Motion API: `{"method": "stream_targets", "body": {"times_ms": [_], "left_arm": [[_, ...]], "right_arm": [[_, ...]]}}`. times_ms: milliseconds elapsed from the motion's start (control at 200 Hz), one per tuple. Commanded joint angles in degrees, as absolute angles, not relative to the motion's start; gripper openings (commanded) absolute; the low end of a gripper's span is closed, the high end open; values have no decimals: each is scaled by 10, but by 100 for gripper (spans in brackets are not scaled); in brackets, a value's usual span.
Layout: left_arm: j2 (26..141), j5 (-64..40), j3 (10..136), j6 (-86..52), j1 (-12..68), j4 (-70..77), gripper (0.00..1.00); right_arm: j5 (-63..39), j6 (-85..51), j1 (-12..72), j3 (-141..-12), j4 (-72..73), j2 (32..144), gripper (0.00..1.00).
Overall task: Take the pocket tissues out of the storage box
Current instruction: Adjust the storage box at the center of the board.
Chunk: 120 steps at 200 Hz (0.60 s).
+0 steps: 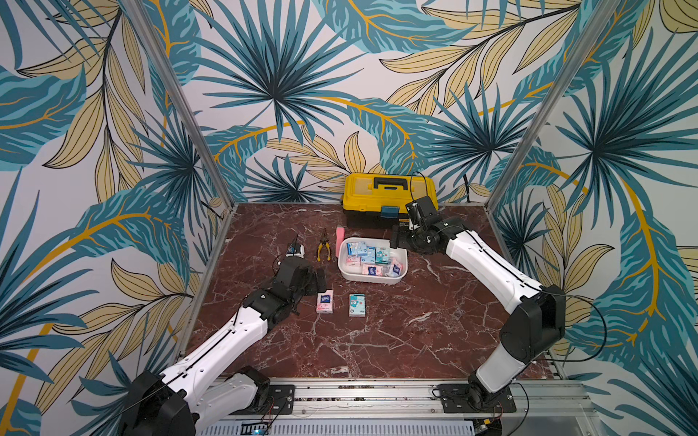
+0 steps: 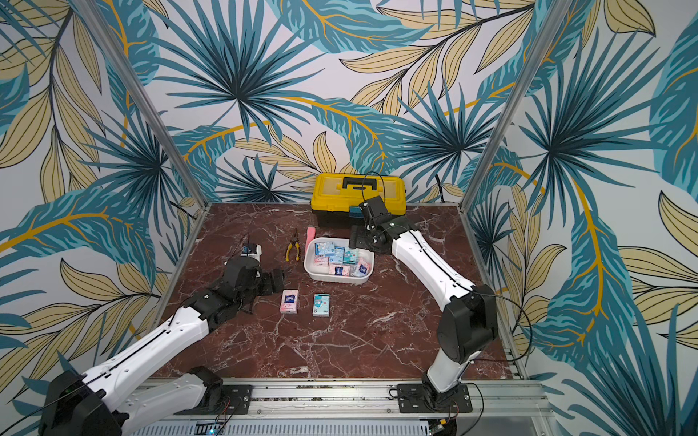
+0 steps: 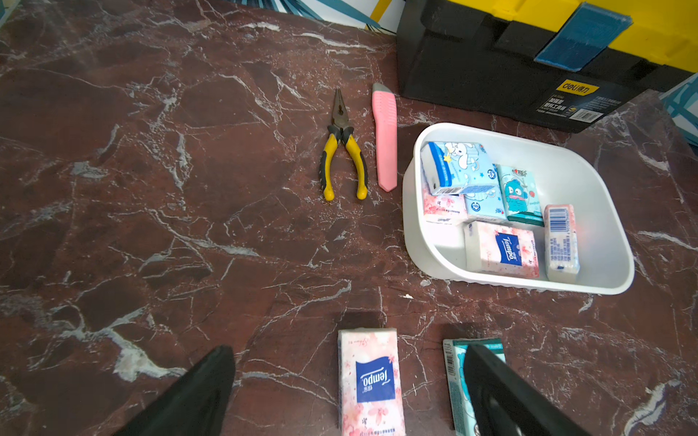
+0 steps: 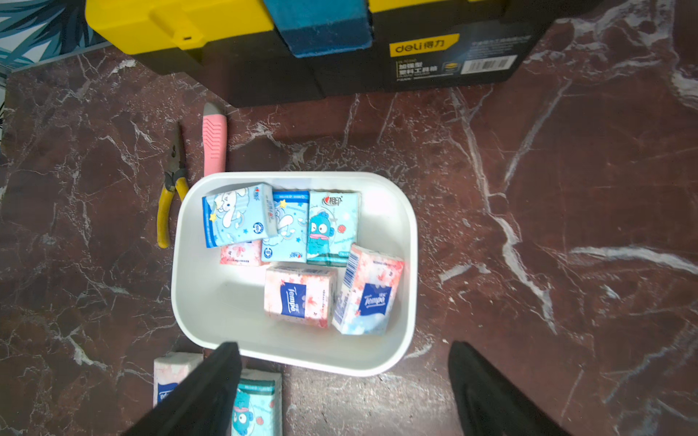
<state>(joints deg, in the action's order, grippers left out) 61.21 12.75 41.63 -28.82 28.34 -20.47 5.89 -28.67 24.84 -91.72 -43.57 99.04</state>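
The storage box is a white tub at the table's middle back. Several pocket tissues lie in it: light blue cartoon packs, a teal pack and pink packs. A pink pack and a teal pack lie on the table in front of the box. My left gripper is open, well above the table beside the pink pack. My right gripper hangs open above the box's right end, holding nothing.
A yellow-and-black toolbox stands against the back wall behind the box. Yellow-handled pliers and a long pink bar lie just left of the box. A small white device is mounted on my left gripper.
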Motion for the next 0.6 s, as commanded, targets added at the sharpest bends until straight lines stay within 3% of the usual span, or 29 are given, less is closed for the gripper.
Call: {"method": "stream_targets", "body": {"times_ms": [0, 325, 596], "left_arm": [[605, 118, 393, -307, 279, -184, 100], [606, 112, 372, -334, 279, -190, 100], [601, 112, 365, -355, 280, -204, 100]], "right_arm": [[53, -275, 256, -945, -443, 1027, 88], [19, -154, 282, -1054, -437, 1151, 88], [-96, 23, 283, -1127, -434, 1229, 92]]}}
